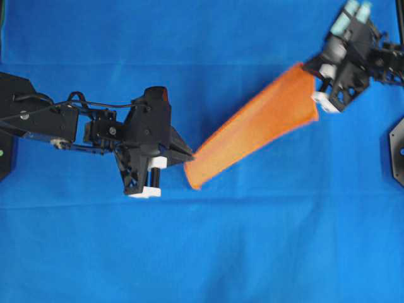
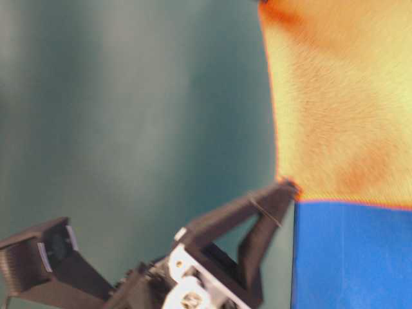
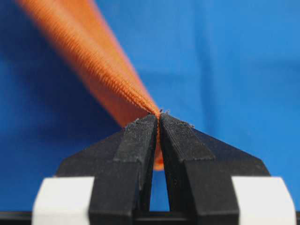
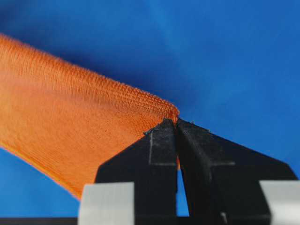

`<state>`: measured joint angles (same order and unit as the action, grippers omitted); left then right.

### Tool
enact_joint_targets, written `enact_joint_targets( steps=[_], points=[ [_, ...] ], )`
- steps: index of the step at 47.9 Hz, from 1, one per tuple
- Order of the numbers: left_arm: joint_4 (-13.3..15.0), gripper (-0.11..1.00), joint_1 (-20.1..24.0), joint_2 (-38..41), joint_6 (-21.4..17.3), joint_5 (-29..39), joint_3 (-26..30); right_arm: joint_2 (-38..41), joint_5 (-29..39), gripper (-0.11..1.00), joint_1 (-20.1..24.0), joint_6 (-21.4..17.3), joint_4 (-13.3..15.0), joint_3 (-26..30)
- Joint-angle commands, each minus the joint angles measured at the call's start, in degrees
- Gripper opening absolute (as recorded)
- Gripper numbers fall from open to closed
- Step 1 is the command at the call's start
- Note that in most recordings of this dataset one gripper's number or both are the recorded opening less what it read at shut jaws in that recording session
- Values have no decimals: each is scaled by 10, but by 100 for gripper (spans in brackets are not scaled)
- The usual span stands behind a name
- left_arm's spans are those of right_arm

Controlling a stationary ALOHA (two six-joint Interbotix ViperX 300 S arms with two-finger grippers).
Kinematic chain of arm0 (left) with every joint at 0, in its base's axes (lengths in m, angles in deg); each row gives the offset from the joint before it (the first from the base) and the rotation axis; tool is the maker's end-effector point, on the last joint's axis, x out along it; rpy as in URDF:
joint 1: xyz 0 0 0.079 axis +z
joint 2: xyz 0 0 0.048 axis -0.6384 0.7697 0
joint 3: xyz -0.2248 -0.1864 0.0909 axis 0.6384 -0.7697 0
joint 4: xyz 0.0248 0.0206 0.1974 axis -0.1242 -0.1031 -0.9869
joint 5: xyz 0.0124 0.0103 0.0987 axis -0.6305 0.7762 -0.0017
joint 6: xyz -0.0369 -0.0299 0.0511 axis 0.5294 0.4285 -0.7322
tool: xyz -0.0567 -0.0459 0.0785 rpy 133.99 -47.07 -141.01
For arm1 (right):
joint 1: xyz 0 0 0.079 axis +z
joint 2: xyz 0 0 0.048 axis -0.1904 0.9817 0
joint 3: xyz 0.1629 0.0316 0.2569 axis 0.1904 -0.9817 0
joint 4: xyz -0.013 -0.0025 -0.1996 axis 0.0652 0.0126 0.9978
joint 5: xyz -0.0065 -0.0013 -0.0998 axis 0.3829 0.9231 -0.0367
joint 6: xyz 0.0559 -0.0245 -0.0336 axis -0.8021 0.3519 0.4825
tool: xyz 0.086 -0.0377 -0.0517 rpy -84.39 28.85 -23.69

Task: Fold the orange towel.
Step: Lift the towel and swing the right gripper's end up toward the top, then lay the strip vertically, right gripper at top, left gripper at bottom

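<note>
The orange towel (image 1: 259, 126) hangs stretched in the air between my two grippers, above the blue cloth. My left gripper (image 1: 189, 153) is shut on the towel's lower left corner; in the left wrist view the towel (image 3: 101, 70) runs away from the pinched tips of that gripper (image 3: 159, 117). My right gripper (image 1: 314, 79) is shut on the upper right corner; in the right wrist view the towel (image 4: 65, 117) spreads to the left of the closed tips of the right gripper (image 4: 176, 121). At table level the towel (image 2: 341, 103) fills the upper right, with the left gripper (image 2: 290, 188) at its bottom corner.
A blue cloth (image 1: 202, 252) covers the whole table beneath the towel. A black mount (image 1: 398, 148) shows at the right edge of the overhead view.
</note>
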<state>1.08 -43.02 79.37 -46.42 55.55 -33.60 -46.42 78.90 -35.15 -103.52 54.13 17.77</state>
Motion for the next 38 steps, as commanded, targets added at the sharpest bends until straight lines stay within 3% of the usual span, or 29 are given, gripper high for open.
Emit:
enact_joint_targets(
  steps=[1,14,25,38],
  points=[
    [0,2,-3,-3,-5,-20,19,25,-12,3,-11,2,18,46],
    [0,2,-17,31,-52,-31,71,126,-14,3,-23,3,62,154],
    [-1,2,-24,54,-62,-31,100,175,-19,3,-24,4,75,213],
    [-1,2,-26,59,-61,-31,105,181,-20,3,-25,4,76,219]
  ],
)
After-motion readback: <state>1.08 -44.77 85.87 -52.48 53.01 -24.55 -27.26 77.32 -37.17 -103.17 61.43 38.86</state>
